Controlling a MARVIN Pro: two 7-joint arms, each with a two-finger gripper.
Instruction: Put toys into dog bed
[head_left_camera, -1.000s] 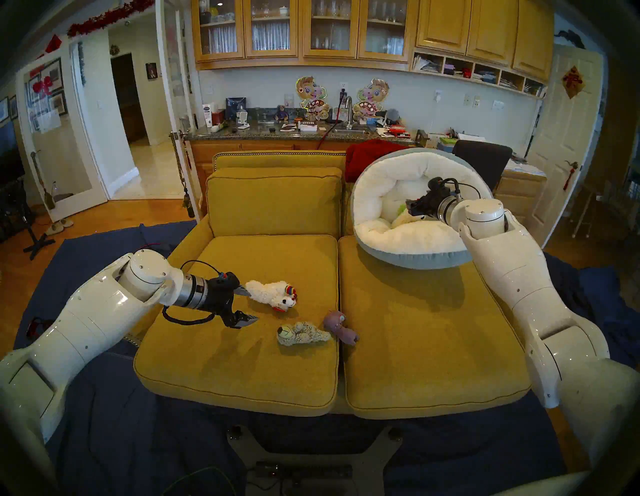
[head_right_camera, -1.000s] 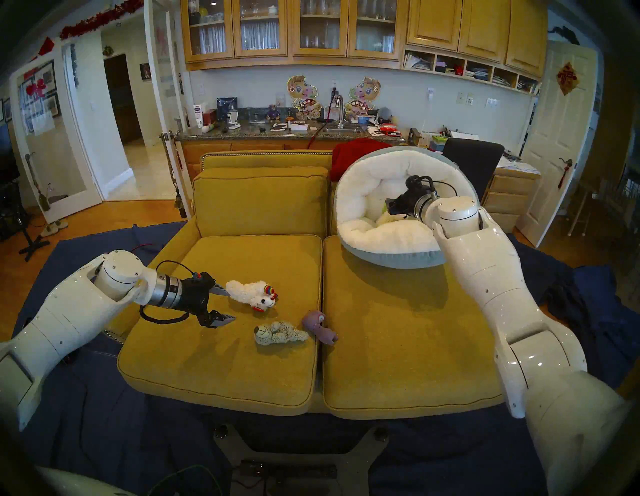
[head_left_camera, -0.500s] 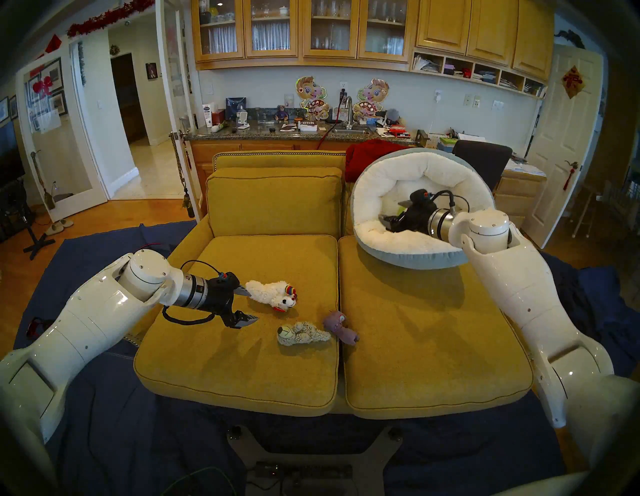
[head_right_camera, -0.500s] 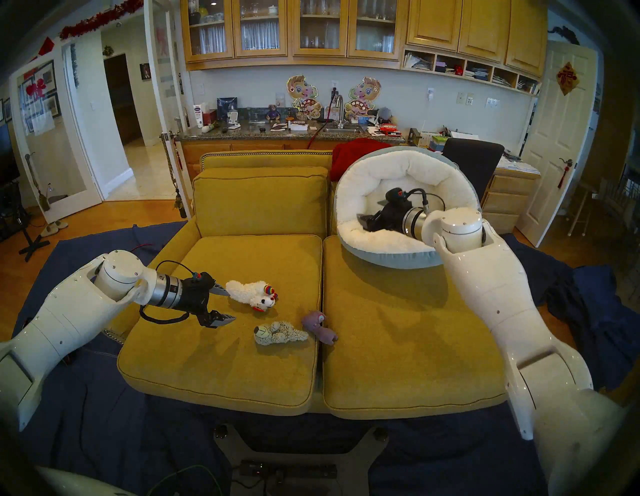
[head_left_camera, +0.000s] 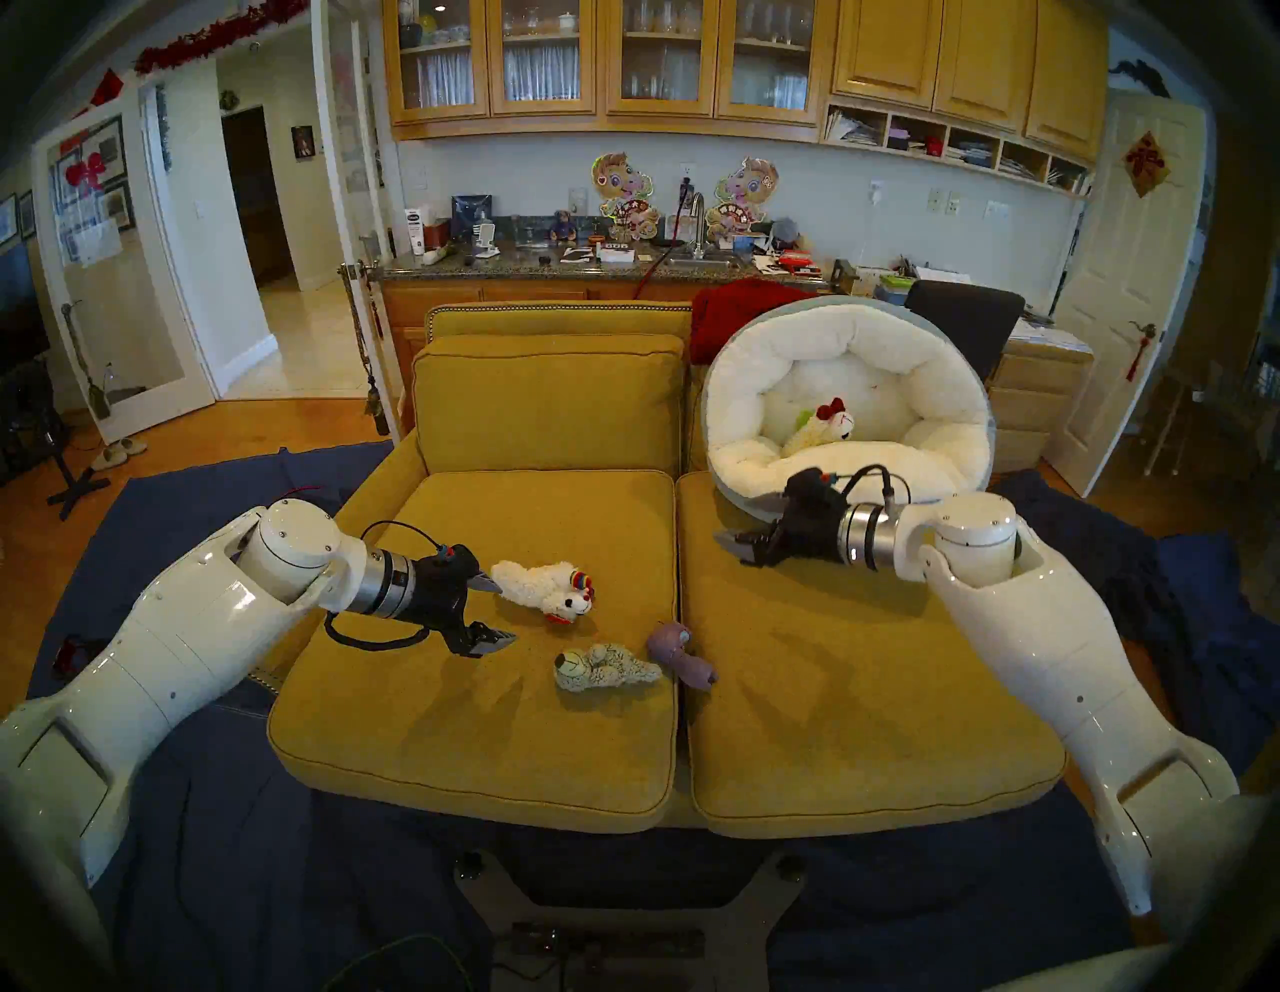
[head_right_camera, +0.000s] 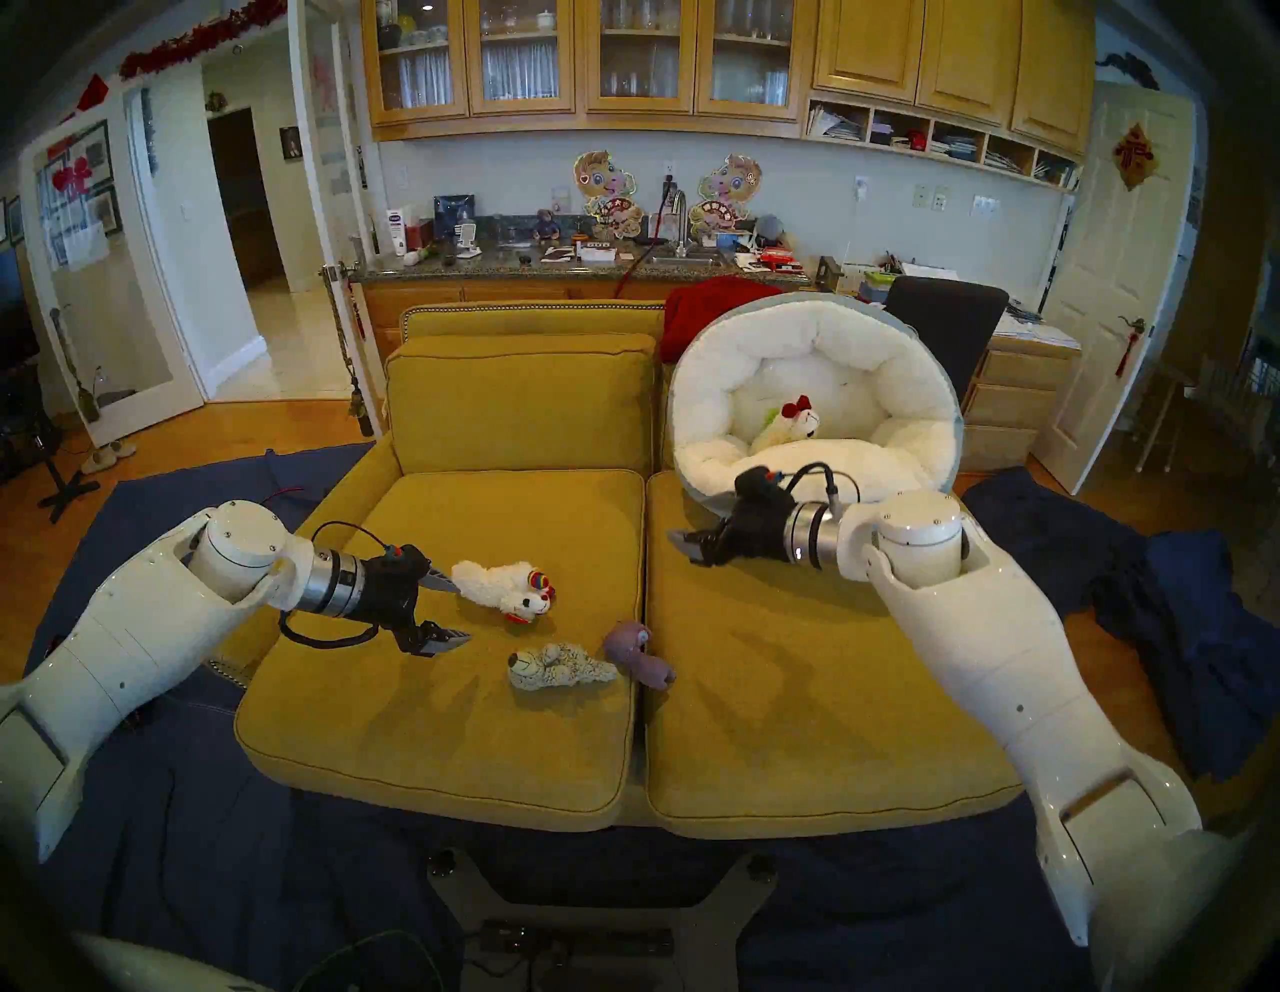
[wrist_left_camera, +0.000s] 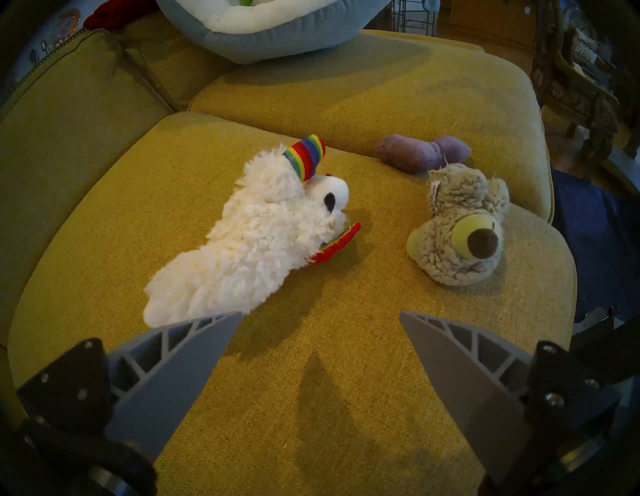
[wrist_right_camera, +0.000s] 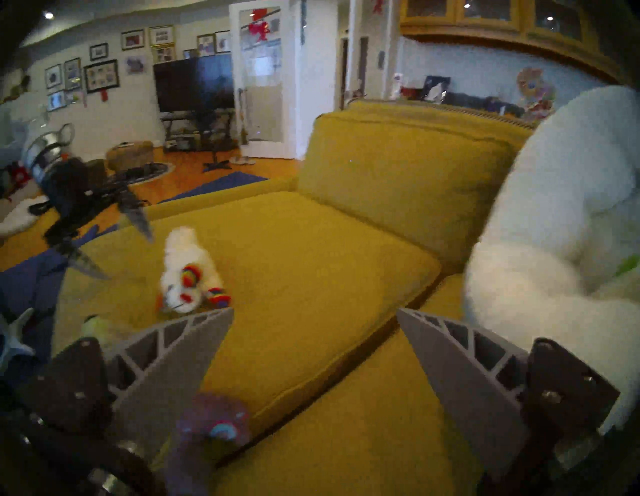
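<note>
The dog bed holds a red-eared lamb beside a green toy; both the left gripper and right gripper gape empty.

Lime-green cactus mostly hidden behind the lamb at upper right; perhaps the purple animal, blurred, at lower left.
</note>
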